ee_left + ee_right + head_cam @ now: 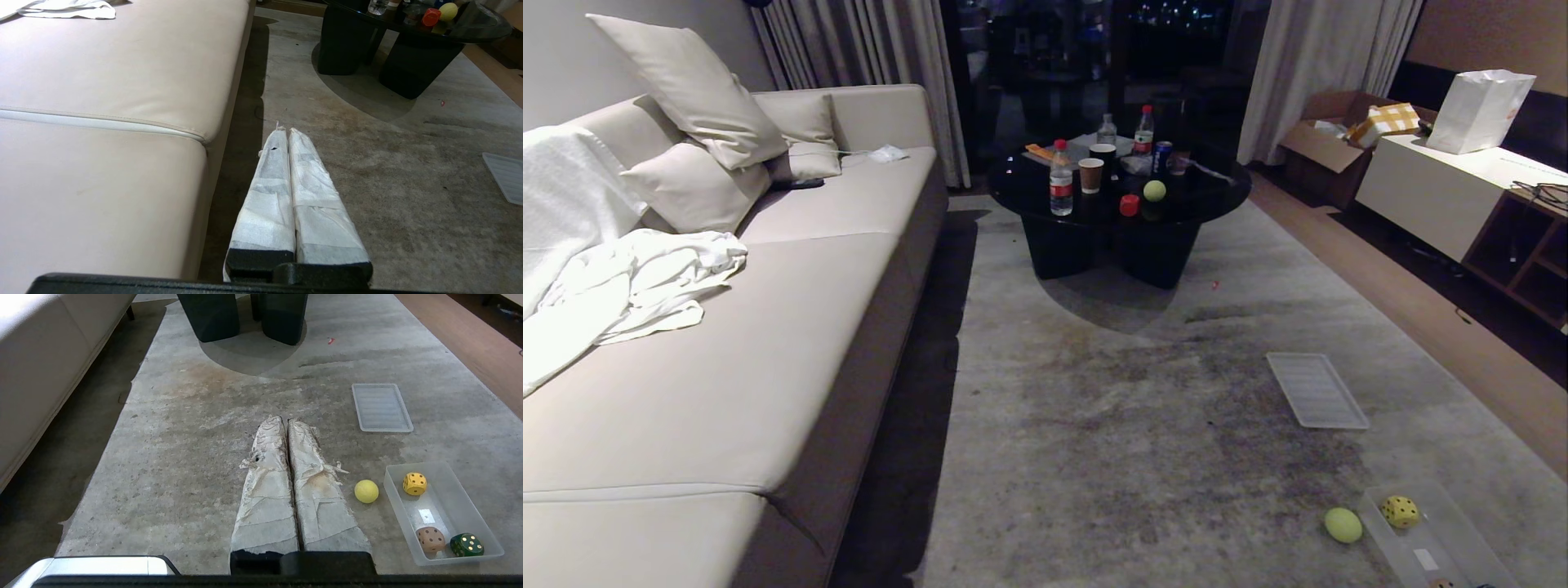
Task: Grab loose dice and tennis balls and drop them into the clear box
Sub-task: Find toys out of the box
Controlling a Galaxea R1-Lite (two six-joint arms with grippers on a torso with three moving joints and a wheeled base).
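The clear box stands on the carpet and holds a yellow die, a pinkish-brown die and a dark green die. Beside its wall lies a tennis ball on the carpet. In the head view this box and ball sit at the bottom right. Far off, on the black table, rest another tennis ball and a red die. My right gripper hovers shut and empty over the carpet, left of the near ball. My left gripper is shut and empty beside the sofa.
A beige sofa with pillows and white cloth runs along the left. The round black table carries bottles and cups. A flat ribbed panel lies on the carpet. A white cabinet and an open cardboard box stand at the right.
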